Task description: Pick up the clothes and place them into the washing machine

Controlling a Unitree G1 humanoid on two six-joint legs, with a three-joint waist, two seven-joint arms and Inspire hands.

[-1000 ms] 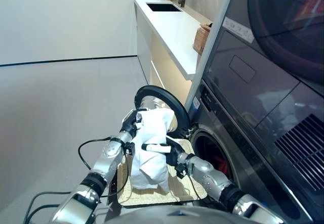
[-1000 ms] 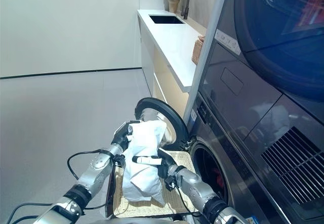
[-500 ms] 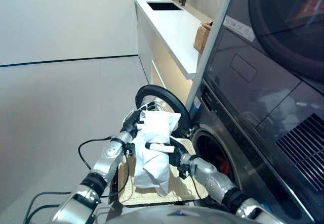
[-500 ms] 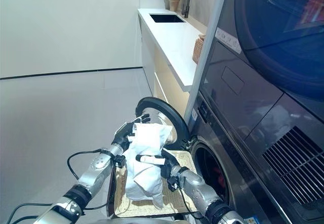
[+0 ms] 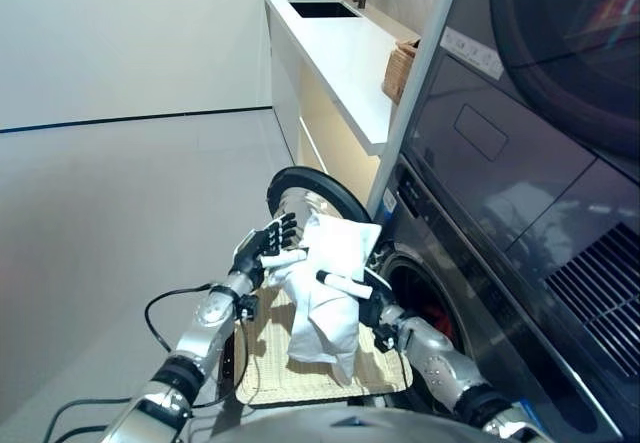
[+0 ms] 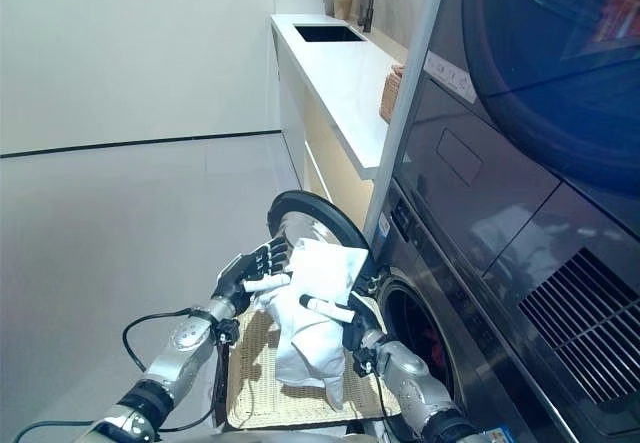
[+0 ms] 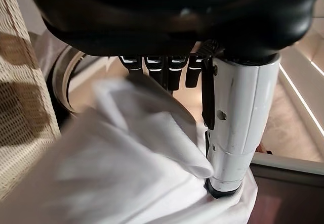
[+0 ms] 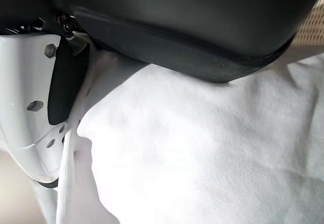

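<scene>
A white cloth (image 5: 330, 288) hangs in the air above a flat woven basket (image 5: 285, 368), close to the dark round opening (image 5: 425, 303) of the lower washing machine. My right hand (image 5: 368, 301) is shut on the cloth, its white thumb lying across the front. The right wrist view is filled by the cloth (image 8: 202, 148) against the palm. My left hand (image 5: 265, 246) is open at the cloth's left edge, fingers straight. In the left wrist view its thumb (image 7: 238, 133) rests against the cloth (image 7: 126, 178). The washer's round door (image 5: 310, 201) stands open behind the cloth.
A second machine (image 5: 540, 93) is stacked above the washer. A white counter (image 5: 345, 53) with a sink (image 5: 322, 11) and a small wicker basket (image 5: 399, 75) runs along the right wall. Bare grey floor (image 5: 110, 213) lies to the left.
The cloth has moved right, toward the washer opening, carried by my right hand. My left hand has straightened its fingers and let go of the cloth.
</scene>
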